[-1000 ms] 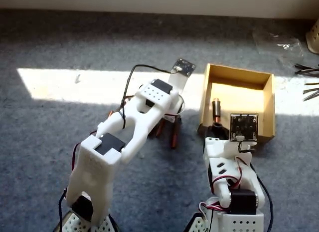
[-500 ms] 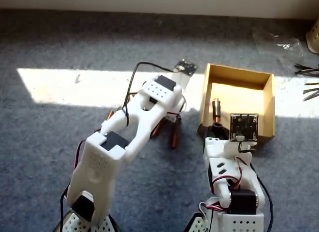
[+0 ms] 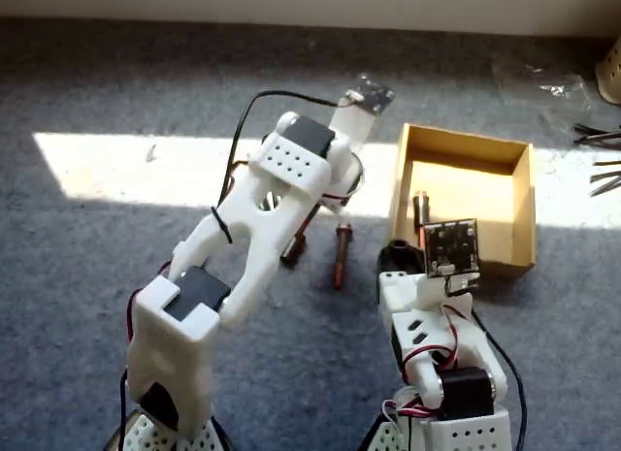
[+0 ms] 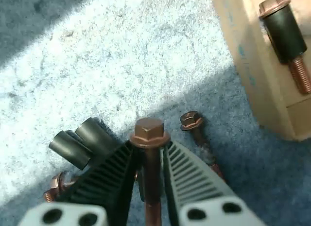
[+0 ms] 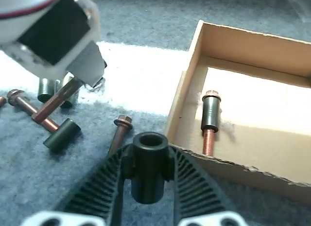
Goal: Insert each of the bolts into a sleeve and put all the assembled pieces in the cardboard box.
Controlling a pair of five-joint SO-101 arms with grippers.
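My left gripper point(image 4: 149, 149) is shut on a copper bolt point(image 4: 149, 160), head outward, held above the carpet. Below it lie two black sleeves point(image 4: 80, 141) and a loose bolt point(image 4: 197, 131). My right gripper point(image 5: 148, 153) is shut on a black sleeve point(image 5: 148, 165), its bore facing up, just outside the cardboard box point(image 5: 187, 95). One assembled bolt and sleeve point(image 5: 210, 121) lies inside the box. In the high view the left arm's wrist point(image 3: 310, 165) hangs left of the box point(image 3: 466, 145), and the held sleeve point(image 3: 398, 257) is at the box's near left corner.
On the carpet between the arms lie a loose bolt point(image 3: 340, 252), another bolt point(image 5: 29, 109), a lying sleeve point(image 5: 62, 134) and two more lying sleeves point(image 5: 48, 90). Black ties and a clear bag point(image 3: 544, 107) lie at the far right. Bright sun falls across the carpet.
The left arm has risen with the bolt. The right arm has shifted slightly left with the sleeve.
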